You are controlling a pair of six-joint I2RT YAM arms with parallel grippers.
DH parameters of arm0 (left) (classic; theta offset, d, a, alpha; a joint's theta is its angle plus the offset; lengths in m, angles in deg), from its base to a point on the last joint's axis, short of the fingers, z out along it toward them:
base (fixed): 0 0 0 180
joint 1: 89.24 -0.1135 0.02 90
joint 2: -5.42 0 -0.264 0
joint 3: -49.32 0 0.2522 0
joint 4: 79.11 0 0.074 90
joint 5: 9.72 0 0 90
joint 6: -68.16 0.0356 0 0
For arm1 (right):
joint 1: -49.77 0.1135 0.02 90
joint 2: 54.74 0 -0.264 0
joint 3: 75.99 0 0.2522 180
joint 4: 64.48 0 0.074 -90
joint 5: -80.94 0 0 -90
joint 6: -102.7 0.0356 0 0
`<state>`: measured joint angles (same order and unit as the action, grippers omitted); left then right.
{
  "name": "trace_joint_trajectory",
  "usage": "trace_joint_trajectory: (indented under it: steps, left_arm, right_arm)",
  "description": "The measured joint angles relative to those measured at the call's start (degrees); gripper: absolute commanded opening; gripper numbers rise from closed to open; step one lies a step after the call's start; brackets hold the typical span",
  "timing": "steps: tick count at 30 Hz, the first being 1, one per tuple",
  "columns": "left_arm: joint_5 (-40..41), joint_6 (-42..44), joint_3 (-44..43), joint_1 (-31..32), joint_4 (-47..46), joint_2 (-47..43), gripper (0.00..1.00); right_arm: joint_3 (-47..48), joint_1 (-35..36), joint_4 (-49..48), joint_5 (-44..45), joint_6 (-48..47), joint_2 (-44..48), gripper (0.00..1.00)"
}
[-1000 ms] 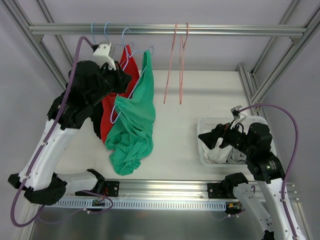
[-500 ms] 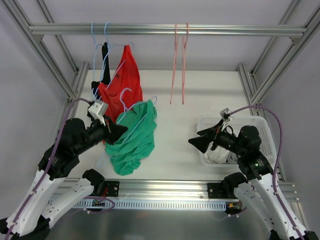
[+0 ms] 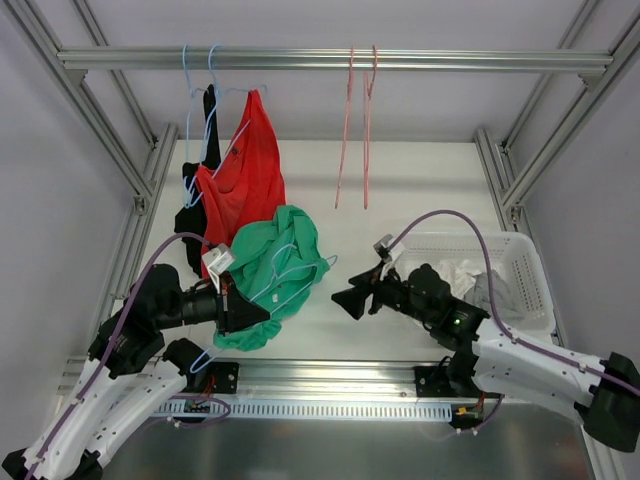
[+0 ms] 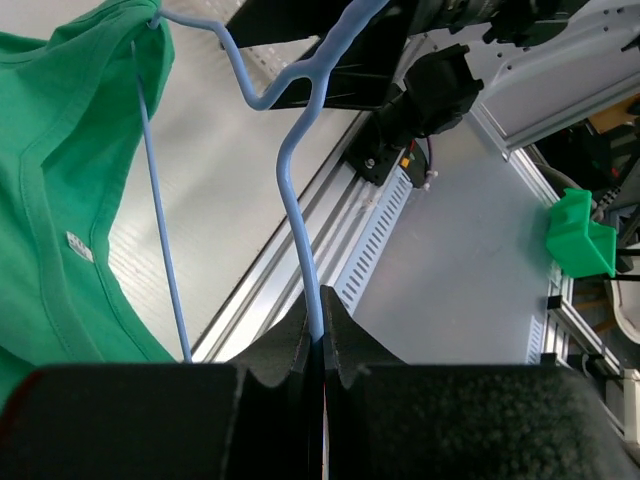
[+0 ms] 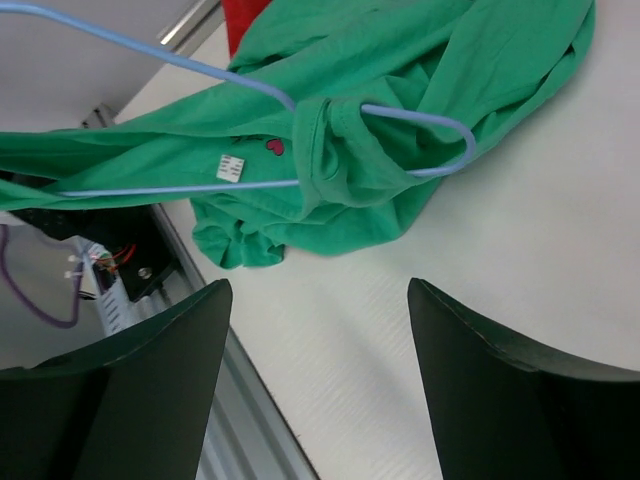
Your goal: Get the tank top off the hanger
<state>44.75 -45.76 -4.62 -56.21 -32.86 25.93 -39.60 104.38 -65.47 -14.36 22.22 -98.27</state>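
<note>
Left pincer [image 4: 322, 322] gripped the blue hanger [image 4: 299, 240].
Right pincer [image 3: 345, 300], spread wide, faced the green tank top [image 5: 400, 60] just to its left.

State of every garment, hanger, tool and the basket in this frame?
green tank top, bunched on table, on blue hanger
blue hanger, off the rail
left tool, shut on blue hanger
right tool, open, empty
red top, hanging on rail
pink hangers, bare, on rail
basket, holds clothes

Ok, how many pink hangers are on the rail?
2, both bare, hanging side by side on the rail right of centre: left hanger, right hanger. None looks hidden.
</note>
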Motion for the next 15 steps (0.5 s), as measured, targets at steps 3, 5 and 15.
trace_joint_trajectory:
  steps: [3,5,15]
  left_arm:
    - [-1.31,-0.74,0.00,0.00,-0.37,0.79,0.00]
    - [-1.81,-1.01,0.00,0.00,-0.50,1.64,0.00]
    - [-3.10,-2.60,0.00,0.00,-0.63,2.36,0.00]
  right_arm:
    - [2.56,2.38,-2.40,4.33,-1.57,-7.91,0.70]
    - [4.26,3.54,-4.07,6.86,-2.45,-12.46,0.70]
    - [9.14,4.66,-10.62,13.42,-5.57,-23.34,0.20]
